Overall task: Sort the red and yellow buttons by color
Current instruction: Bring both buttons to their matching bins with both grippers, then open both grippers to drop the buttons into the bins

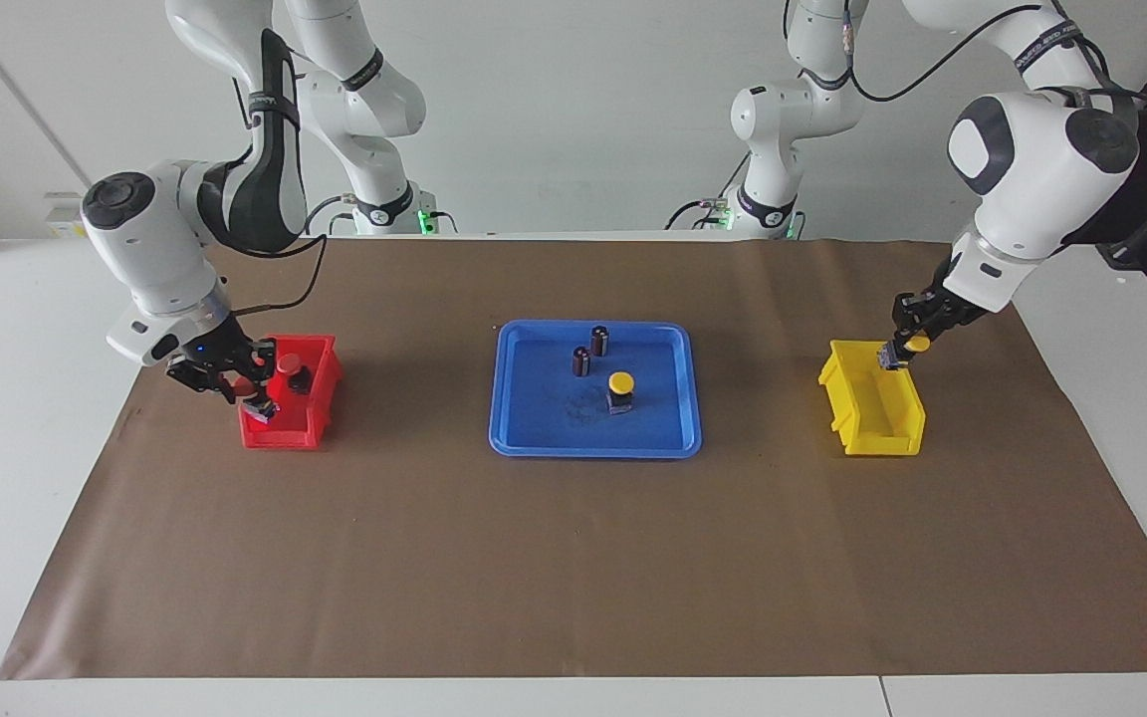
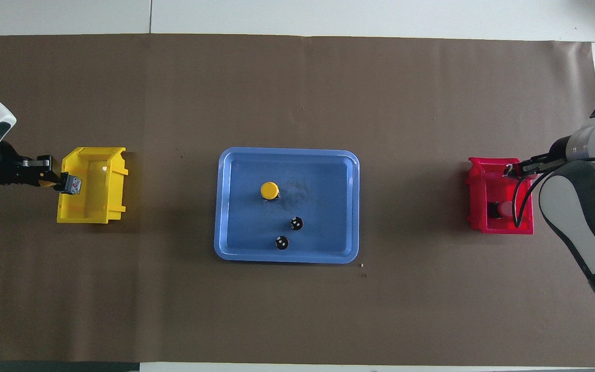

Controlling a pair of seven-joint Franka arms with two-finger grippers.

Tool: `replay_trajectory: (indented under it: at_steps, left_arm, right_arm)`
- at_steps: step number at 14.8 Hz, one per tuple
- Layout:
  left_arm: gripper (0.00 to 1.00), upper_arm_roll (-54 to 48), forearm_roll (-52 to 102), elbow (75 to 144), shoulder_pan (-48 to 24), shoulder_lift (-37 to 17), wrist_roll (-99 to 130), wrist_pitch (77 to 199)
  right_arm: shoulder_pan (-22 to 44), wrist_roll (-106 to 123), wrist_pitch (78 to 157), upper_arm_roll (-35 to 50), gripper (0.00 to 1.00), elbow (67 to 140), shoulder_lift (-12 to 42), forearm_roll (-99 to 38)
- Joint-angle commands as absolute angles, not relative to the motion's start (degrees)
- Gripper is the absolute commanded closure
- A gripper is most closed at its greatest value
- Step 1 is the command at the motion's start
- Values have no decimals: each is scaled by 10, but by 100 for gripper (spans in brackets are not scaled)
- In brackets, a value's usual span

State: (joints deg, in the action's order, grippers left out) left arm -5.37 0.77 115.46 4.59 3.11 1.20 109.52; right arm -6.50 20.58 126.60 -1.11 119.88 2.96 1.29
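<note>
While over bins, both buttons gripped.

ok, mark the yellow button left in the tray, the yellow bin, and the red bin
yellow button in the blue tray (image 1: pixel 620 382), facing view, on its domed cap
yellow bin (image 2: pixel 92 216), overhead view, on its wall nearest the robots
red bin (image 1: pixel 280 436), facing view, on its outer wall

No readable text, labels, brands or numbers on anything in either view.
</note>
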Motion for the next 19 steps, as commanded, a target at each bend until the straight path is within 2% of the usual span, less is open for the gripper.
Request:
replay_trajectory:
  at_steps: [1, 3, 6, 11, 12, 13, 14, 15, 16, 17, 19]
  left_arm:
    - [97, -60, 7, 1243, 54, 78, 1, 1171]
    - [97, -60, 7, 1257, 66, 63, -7, 1195]
    - [97, -60, 7, 1313, 70, 53, -5, 1293]
    - [97, -61, 7, 1322, 62, 28, 5, 1313]
    - [97, -61, 7, 1322, 62, 26, 7, 1316]
    - [97, -61, 7, 1324, 60, 26, 5, 1316]
    - [86, -61, 7, 1326, 58, 27, 1, 1315]
    - [56, -61, 6, 1327, 58, 27, 2, 1313]
    - [22, -61, 7, 1326, 58, 27, 2, 1310]
    - [17, -61, 7, 1323, 57, 26, 2, 1306]
    - [13, -60, 6, 1302, 55, 26, 1, 1290]
  right_arm:
    - [-52, 185, 1277, -9, 86, 1219, 9, 7]
    - [-52, 181, 1284, -9, 86, 1229, 10, 7]
    - [-53, 185, 1330, -9, 86, 1274, 3, 7]
    - [-56, 185, 1384, -9, 83, 1316, 0, 7]
    - [-55, 184, 1383, -9, 66, 1315, 1, 7]
    - [-54, 185, 1380, -9, 39, 1310, 2, 7]
    - [-54, 186, 1372, -9, 28, 1300, 3, 7]
    - [-54, 186, 1342, -9, 16, 1273, 8, 7]
    - [-54, 186, 1293, -9, 10, 1236, 12, 7]
    - [-52, 179, 1237, -8, 0, 1196, 11, 7]
    - [-50, 145, 1137, -2, 0, 1117, 0, 7]
